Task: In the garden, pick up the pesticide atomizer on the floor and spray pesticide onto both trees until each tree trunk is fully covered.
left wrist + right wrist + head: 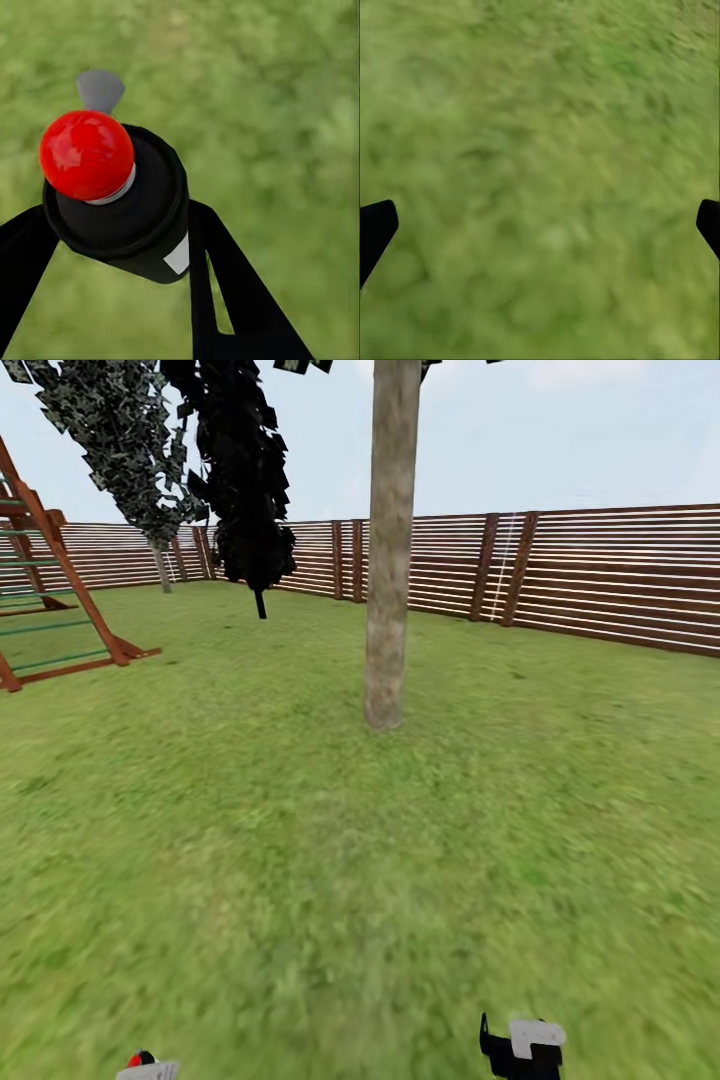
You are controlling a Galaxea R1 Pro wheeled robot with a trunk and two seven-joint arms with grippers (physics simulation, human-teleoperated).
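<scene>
The pesticide atomizer (pixel 120 202), a dark cylinder with a glossy red knob on top and a grey nozzle, sits between the black fingers of my left gripper (pixel 116 217), which is shut on it. In the head view its red top (pixel 141 1058) peeks in at the bottom edge. One tree trunk (pixel 388 560), pale and bare, rises from the lawn straight ahead, a few metres off. A second tree (pixel 125 440) with a mottled green crown stands far back on the left by the fence. My right gripper (pixel 520 1048) hangs low, open (pixel 540 225) over grass.
A brown slatted fence (pixel 600 575) bounds the lawn behind the trees. A wooden climbing frame (pixel 50 590) stands at the left. A narrow black-green tree (pixel 245 480) grows between the two trees. Open grass (pixel 300 860) lies between me and the near trunk.
</scene>
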